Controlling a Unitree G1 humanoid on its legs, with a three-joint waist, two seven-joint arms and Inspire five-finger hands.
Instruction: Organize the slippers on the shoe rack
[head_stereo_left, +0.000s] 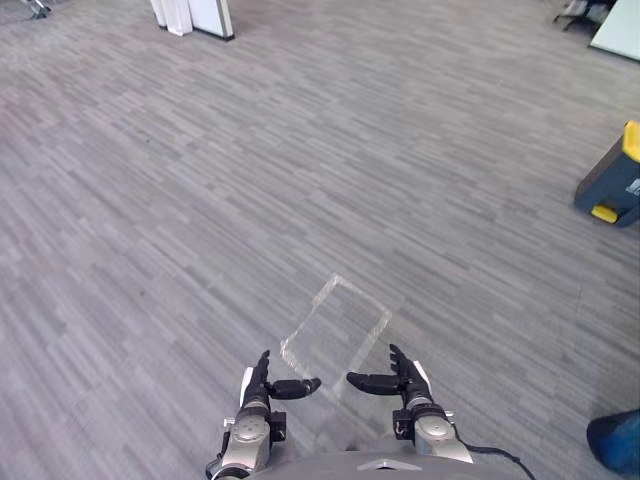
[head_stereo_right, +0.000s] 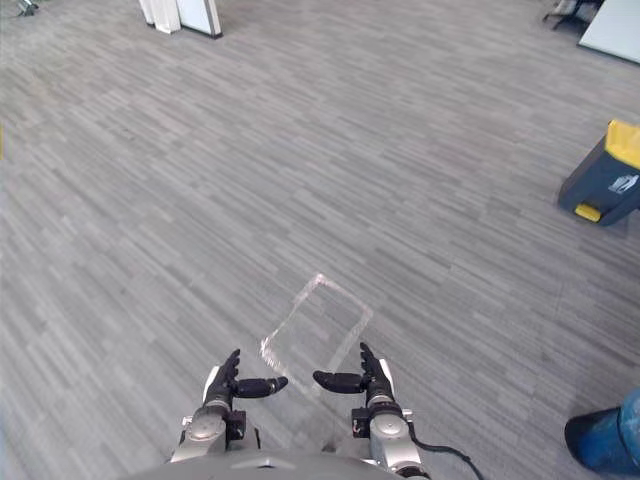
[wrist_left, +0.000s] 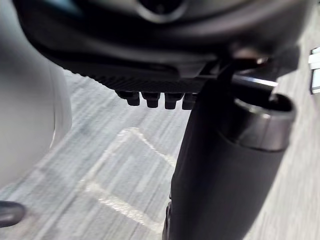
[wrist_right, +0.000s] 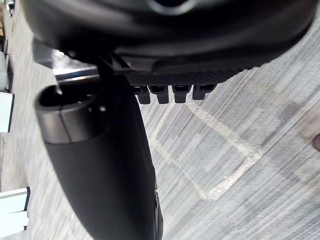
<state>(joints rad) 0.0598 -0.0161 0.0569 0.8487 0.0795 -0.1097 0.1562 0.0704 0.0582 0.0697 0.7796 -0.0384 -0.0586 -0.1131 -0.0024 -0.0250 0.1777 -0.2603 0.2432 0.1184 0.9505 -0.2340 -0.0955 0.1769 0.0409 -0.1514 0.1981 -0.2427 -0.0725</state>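
Note:
Both hands hang low in front of me over grey carpet. My left hand (head_stereo_left: 262, 385) has straight fingers pointing forward and its thumb turned inward, holding nothing. My right hand (head_stereo_left: 402, 380) mirrors it, fingers straight, thumb pointing toward the left hand, empty. In the left wrist view the left hand (wrist_left: 220, 165) shows as a dark bulk with the thumb standing out over the floor. The right wrist view has the right hand (wrist_right: 105, 170) in the same pose. I see no slippers and no shoe rack.
A rectangle of clear tape (head_stereo_left: 335, 325) marks the carpet just ahead of the hands. A dark grey and yellow bin (head_stereo_left: 612, 180) stands at the far right. White panel feet (head_stereo_left: 192, 17) stand at the far back left. A blue bin stands at the lower right.

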